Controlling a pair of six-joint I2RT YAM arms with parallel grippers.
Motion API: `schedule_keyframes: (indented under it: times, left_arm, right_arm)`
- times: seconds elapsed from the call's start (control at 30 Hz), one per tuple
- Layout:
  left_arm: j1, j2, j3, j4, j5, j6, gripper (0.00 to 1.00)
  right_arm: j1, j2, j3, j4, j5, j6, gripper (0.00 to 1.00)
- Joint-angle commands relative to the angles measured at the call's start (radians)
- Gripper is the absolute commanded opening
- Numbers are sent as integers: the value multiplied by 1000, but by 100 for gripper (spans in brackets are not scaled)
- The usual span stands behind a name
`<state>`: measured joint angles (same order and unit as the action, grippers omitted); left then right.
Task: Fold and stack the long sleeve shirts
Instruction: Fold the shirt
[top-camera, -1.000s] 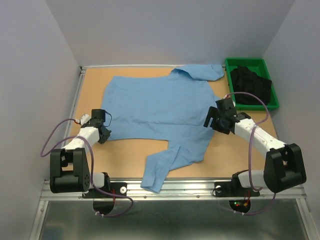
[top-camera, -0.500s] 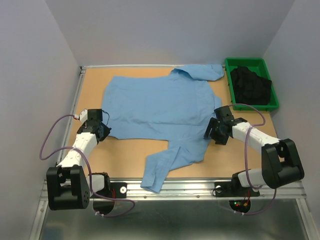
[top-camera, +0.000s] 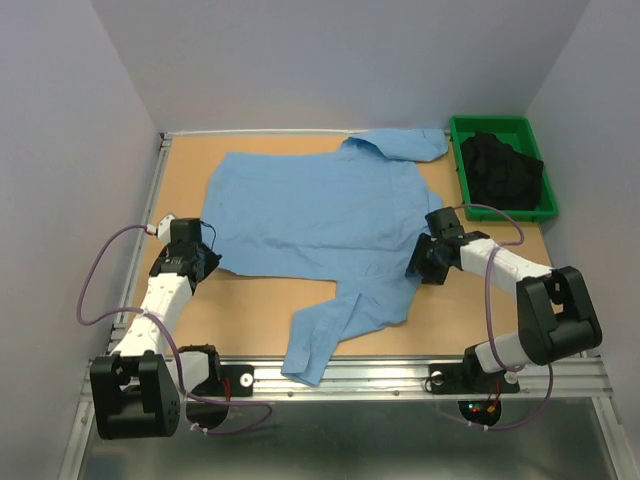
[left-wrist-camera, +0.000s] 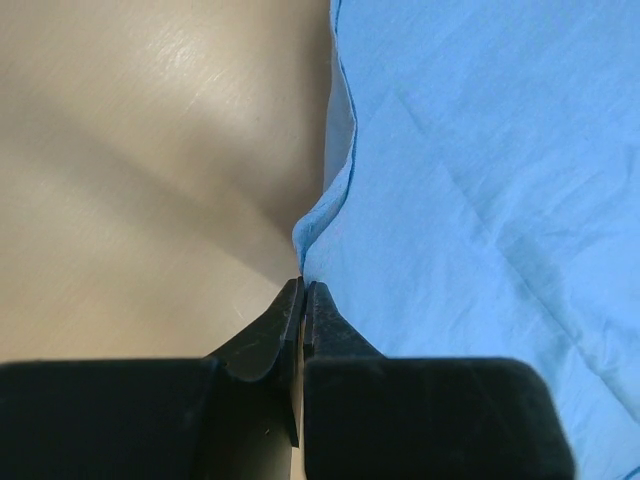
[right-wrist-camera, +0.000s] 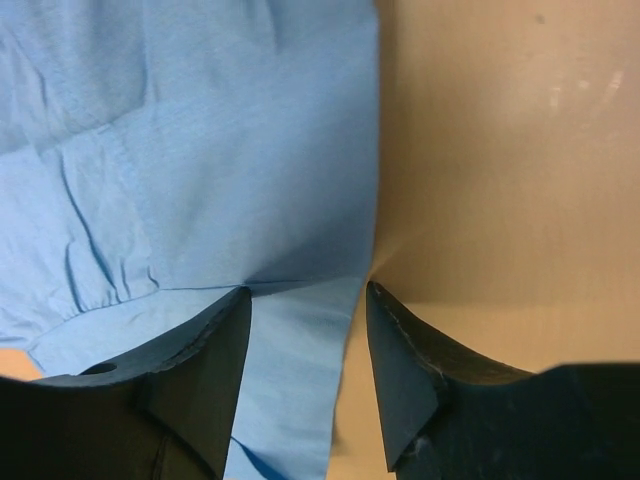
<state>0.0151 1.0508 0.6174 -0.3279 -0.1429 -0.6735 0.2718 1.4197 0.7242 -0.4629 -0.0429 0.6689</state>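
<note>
One light blue long sleeve shirt (top-camera: 310, 215) lies spread flat on the table, collar (top-camera: 395, 145) at the far right and one sleeve (top-camera: 305, 355) trailing over the near edge. My left gripper (top-camera: 207, 262) is low at the shirt's near-left corner. In the left wrist view it (left-wrist-camera: 303, 288) is shut, pinching the slightly raised fabric edge (left-wrist-camera: 318, 225). My right gripper (top-camera: 417, 265) is down at the shirt's right edge. In the right wrist view it (right-wrist-camera: 308, 295) is open, its jaws straddling that edge of the shirt (right-wrist-camera: 200, 150).
A green tray (top-camera: 455, 130) holding dark clothes (top-camera: 500, 170) stands at the far right corner. Bare wooden table (top-camera: 480, 300) shows on both sides of the shirt. Purple walls close in on the left, right and back.
My right gripper has come down onto the shirt's right edge and its jaws have narrowed. My left gripper has risen a little and shifted slightly farther along the corner and stays shut.
</note>
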Motion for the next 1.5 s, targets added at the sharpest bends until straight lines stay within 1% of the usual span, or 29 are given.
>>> schedule_keyframes:
  times: [0.0, 0.03, 0.07, 0.13, 0.17, 0.33, 0.37, 0.47, 0.5, 0.77, 0.93, 1.03, 1.2, 1.27, 1.47]
  left_arm:
    - [0, -26, 5, -34, -12, 6, 0]
    - [0, -28, 4, -33, -12, 8, 0]
    - [0, -31, 5, -31, -18, 8, 0]
    - [0, -31, 8, -34, -30, 12, 0]
    - [0, -28, 11, -36, -38, 12, 0]
    - [0, -23, 34, -46, -52, 12, 0]
    - [0, -17, 39, -52, -58, 15, 0]
    - [2, -15, 67, -83, -79, 23, 0]
    - [2, -18, 74, -94, -90, 25, 0]
    - [3, -49, 139, -197, -185, 34, 0]
    - [3, -71, 169, -234, -170, 37, 0]
    - [3, -61, 180, -220, -193, 38, 0]
    - [5, 9, 196, -169, -192, 69, 0]
    - [5, 35, 217, -177, -193, 78, 0]
    - [5, 89, 257, -117, -221, 127, 0]
  right_arm:
    - [50, 100, -3, -19, -40, 12, 55]
    - [62, 110, -2, -20, -28, 17, 54]
    - [69, 117, -2, -22, -17, 26, 52]
    - [81, 140, -6, -22, -8, 38, 49]
    - [83, 156, -9, -22, -6, 49, 43]
    - [84, 140, -17, -37, 69, 52, 26]
    - [84, 127, -16, -43, 77, 46, 19]
    - [84, 104, -5, -82, 118, 32, 8]
    - [83, 87, 1, -106, 130, 25, 1]
    - [81, 21, 119, -275, 181, -52, 1]
    - [78, 21, 248, -384, 178, -80, 1]
    - [73, 42, 328, -419, 170, -91, 1]
    - [73, 134, 429, -438, 158, -127, 1]
    - [72, 153, 461, -441, 159, -138, 1]
    - [66, 211, 538, -444, 227, -180, 1]
